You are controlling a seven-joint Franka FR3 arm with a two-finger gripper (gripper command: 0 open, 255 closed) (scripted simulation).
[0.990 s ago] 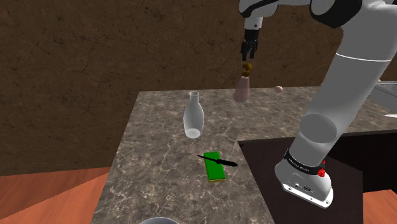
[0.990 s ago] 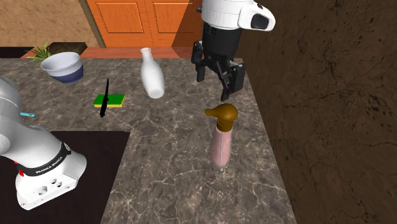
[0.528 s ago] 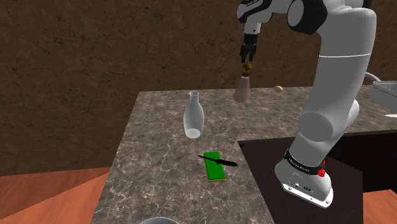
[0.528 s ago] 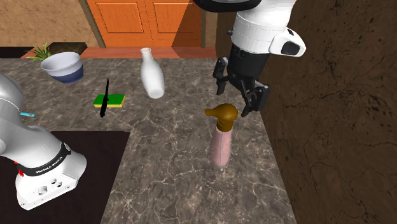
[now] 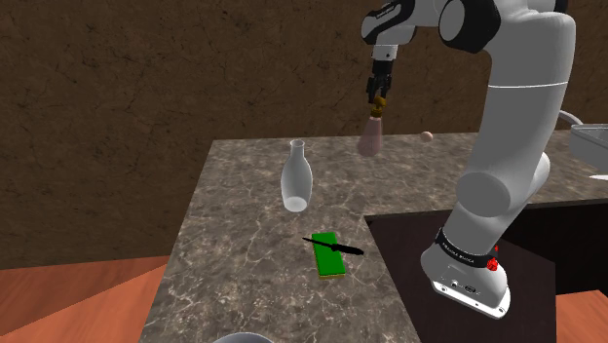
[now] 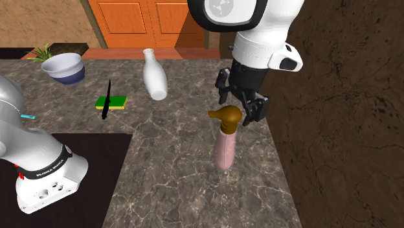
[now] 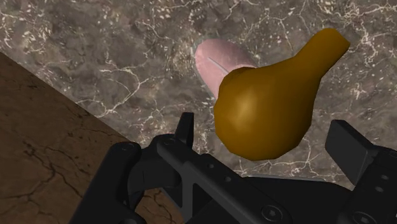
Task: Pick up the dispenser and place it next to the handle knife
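The only writing is a line of small white lettering on the black band that rings the foot of the white arm, just above its base. The same band shows it in the shoulder view too. In both views the letters are too small to read. No other label, number or sign shows, save a round emblem on the arm above the gripper in the second exterior view.

Taking the dispenser as our marker, we are seeing it standing upright on the countertop, close beside the wall. The gripper is hanging right over it, fingers spread to either side of its cap. In the second exterior view the bottle is standing up and left of the dispenser, the knife is lying across the pad farther left, and the bowl is sitting farthest left.
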